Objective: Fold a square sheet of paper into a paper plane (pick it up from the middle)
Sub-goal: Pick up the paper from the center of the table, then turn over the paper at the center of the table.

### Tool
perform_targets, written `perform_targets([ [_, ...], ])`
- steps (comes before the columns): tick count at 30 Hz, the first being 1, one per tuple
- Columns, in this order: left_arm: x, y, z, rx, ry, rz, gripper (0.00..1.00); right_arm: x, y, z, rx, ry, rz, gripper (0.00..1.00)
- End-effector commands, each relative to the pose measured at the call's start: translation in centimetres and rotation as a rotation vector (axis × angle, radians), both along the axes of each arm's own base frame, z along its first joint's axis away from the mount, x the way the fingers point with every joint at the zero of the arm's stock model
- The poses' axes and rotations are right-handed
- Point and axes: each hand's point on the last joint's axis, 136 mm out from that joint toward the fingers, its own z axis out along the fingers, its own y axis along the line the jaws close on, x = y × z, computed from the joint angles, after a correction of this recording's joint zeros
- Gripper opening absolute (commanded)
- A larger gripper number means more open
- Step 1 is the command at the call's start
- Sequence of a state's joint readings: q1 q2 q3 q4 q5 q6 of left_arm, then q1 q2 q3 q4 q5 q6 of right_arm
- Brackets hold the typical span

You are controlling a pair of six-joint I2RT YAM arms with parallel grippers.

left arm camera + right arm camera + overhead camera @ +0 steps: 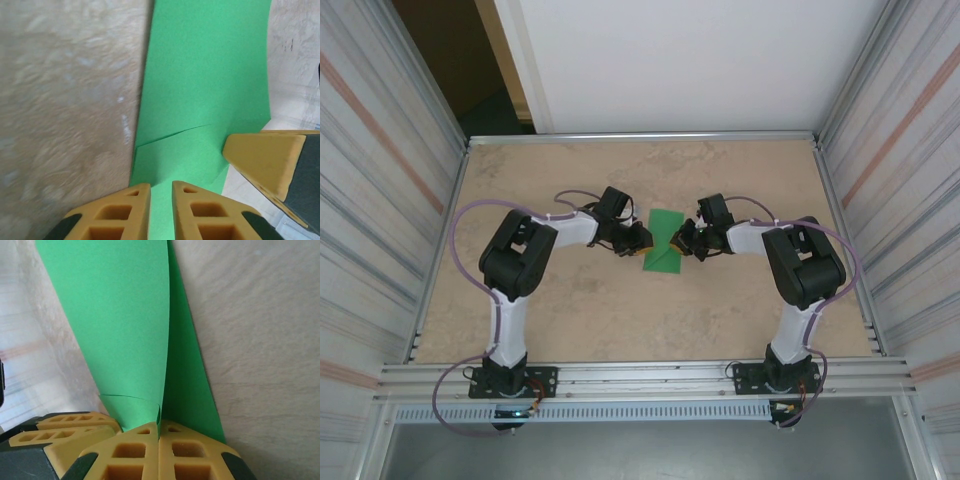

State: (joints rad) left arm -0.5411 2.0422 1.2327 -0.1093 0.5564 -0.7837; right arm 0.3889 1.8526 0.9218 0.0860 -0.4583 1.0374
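The square sheet of paper [665, 245] is bright green and partly folded, lying mid-table between my two grippers. My right gripper [159, 424] is shut on a raised fold of the sheet [120, 315], which curves up and away from the fingertips. My left gripper [161, 186] hovers over the opposite edge of the sheet [210, 75], its jaws a narrow gap apart with green showing between them. A flap edge crosses the paper just ahead of the left fingers. One right-gripper finger [265, 160] shows at the paper's corner. In the top view the left gripper [638, 240] and the right gripper [682, 240] flank the sheet.
The beige table [570, 310] is boxed in by corrugated side walls and a white back panel. An aluminium rail [640, 378] carrying both arm bases runs along the near edge.
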Motion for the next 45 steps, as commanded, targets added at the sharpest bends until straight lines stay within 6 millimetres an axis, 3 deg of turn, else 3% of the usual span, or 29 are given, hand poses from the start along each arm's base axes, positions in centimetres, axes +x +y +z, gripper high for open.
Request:
perform_targets([
  [1,0.9,2.1,3.6,-0.045,-0.038,0.086,0.23,1.3,0.8,2.8,0.019,-0.105,0.040,0.03],
  [4,1.7,3.8,6.6,-0.150,-0.102,0.152,0.32,1.9,0.8,6.1,0.051,-0.199,0.057,0.01],
  [8,1.4,5.1,10.1,-0.287,-0.164,0.173,0.51,2.1,1.5,11.3,0.139,-0.312,0.097,0.01],
  [12,0.4,4.4,14.0,-0.428,-0.241,0.127,0.78,2.0,2.5,15.7,0.235,-0.372,0.144,0.02],
  [14,0.0,3.9,15.8,-0.504,-0.269,0.111,0.86,1.8,3.1,17.5,0.285,-0.392,0.165,0.02],
  [17,-0.4,3.4,17.2,-0.561,-0.278,0.108,0.93,1.6,3.7,19.7,0.344,-0.421,0.184,0.02],
  [22,-1.1,1.8,18.9,-0.593,-0.294,0.040,0.94,1.1,4.1,21.5,0.389,-0.440,0.202,0.03],
  [27,-0.7,1.3,20.2,-0.631,-0.305,0.034,0.84,0.7,3.9,22.0,0.415,-0.442,0.201,0.03],
  [45,0.0,1.0,20.6,-0.660,-0.276,0.063,0.16,0.0,1.7,20.7,0.342,-0.422,0.169,0.11],
])
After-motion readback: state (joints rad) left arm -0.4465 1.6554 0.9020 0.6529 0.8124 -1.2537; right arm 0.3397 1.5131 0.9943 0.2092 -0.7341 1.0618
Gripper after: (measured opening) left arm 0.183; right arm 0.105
